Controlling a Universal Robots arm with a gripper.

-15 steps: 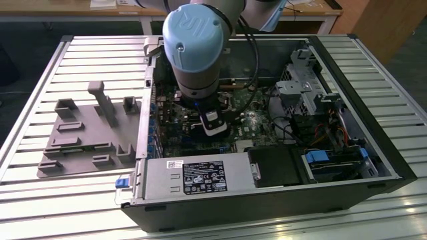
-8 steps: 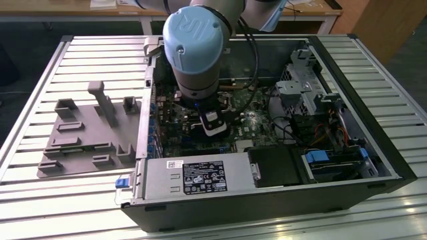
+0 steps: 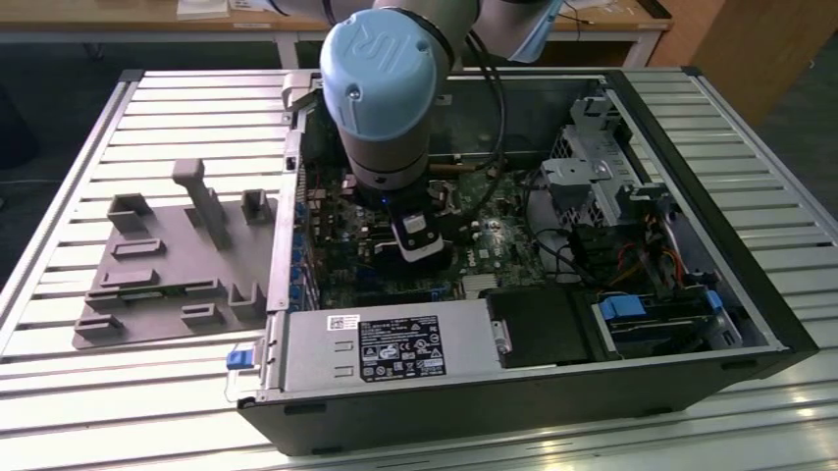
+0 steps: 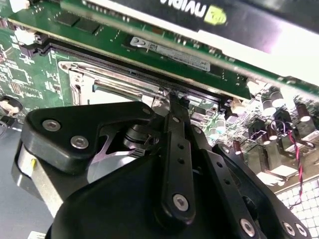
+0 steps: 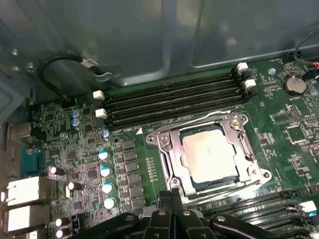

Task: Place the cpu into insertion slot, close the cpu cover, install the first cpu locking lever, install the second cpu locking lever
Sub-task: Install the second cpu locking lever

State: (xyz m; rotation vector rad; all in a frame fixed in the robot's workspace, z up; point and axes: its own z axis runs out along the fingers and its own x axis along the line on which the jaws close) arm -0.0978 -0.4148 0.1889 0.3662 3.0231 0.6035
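Observation:
In the first wrist view the cpu (image 5: 209, 152), a pale silver-beige square, lies flat in the insertion slot (image 5: 198, 185) on the green board. The cpu cover (image 5: 167, 145), a silver frame with a window, lies down around the chip. A thin lever wire (image 5: 199, 124) runs along one side of the frame and another (image 5: 234, 184) along the opposite side. My gripper (image 5: 172, 195) is shut, its black tips together just off a corner of the frame. From behind, the gripper (image 4: 174, 99) points at the socket frame (image 4: 82, 82). The gripper (image 3: 416, 240) hangs inside the open computer case.
Long black memory slots (image 5: 174, 97) lie beside the socket, and silver capacitors (image 5: 104, 172) stand in a row on another side. A graphics card (image 4: 199, 20) stands close by. The grey power supply (image 3: 380, 348) fills the case's near side. A grey fixture plate (image 3: 171, 265) rests on the slatted table.

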